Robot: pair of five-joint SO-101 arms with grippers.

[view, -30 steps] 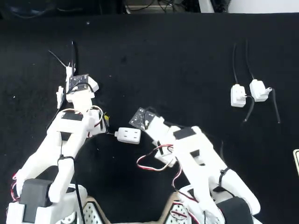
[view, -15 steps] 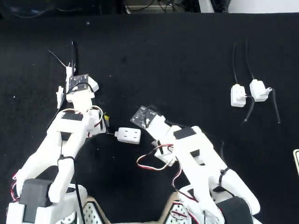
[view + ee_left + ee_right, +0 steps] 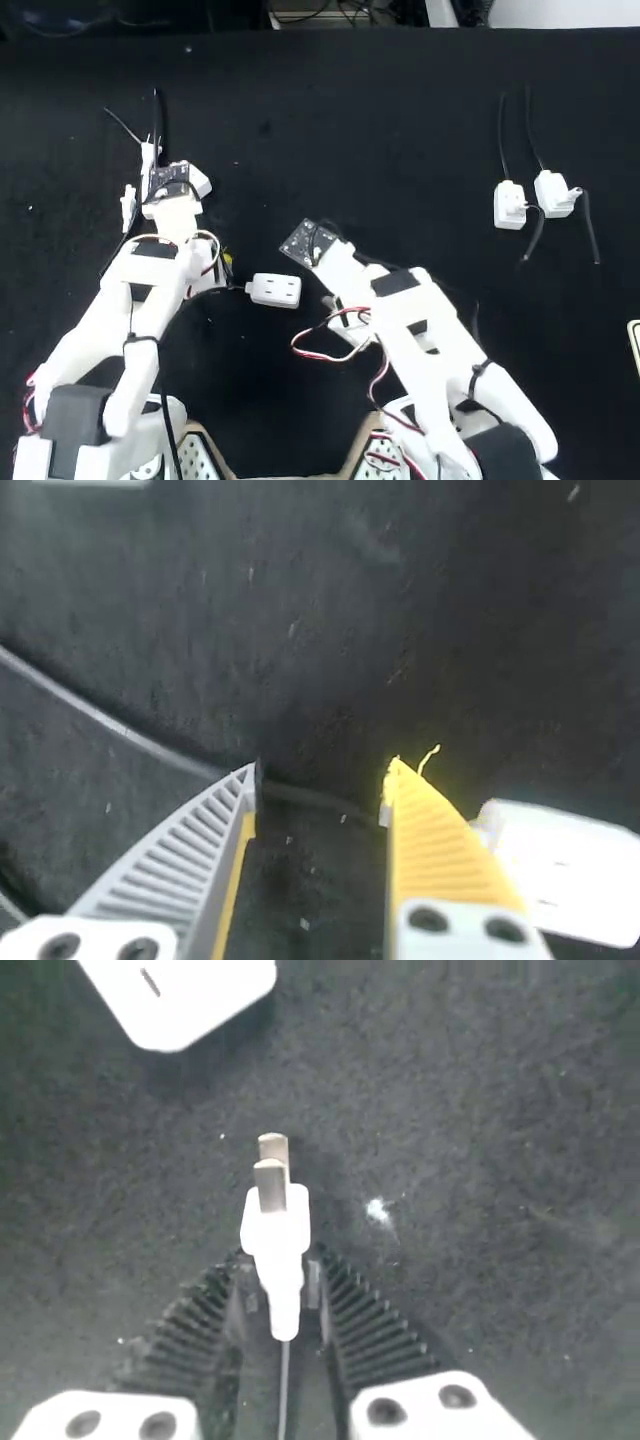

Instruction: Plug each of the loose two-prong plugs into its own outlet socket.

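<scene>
**Operator:** What is in the right arm?

**Spotter:** Your right gripper (image 3: 278, 1282) has its black ribbed fingers (image 3: 370, 1332) closed on the body of a small white two-prong plug with grey metal blades (image 3: 272, 1222). The blades point straight ahead, over the black cloth worktop (image 3: 480, 1110).

**Operator:** And the socket?

**Spotter:** The white rectangular plastic outlet block (image 3: 275, 290) lies on the worktop between your two arms. It is near the plug but off its line. From the right wrist, one corner of it sits ahead and to one side of the blades.

**Operator:** The left arm?

**Spotter:** Your left gripper (image 3: 320, 780) is partly open and holds nothing. Its grey and yellow fingers (image 3: 430, 840) stand either side of a thin black cord (image 3: 310, 798), with the block just beside the yellow one.

**Operator:** So how do I seat it?

**Spotter:** I'd call this the lining-up step. The slots look to be on the block's upper face, so you'd likely need to tip the wrist until the blades point down. Square both blades to one pair of slots before you push. The block looks light and loose, so it may skid. Brace it with the left fingers, then press slowly and straight.
</scene>
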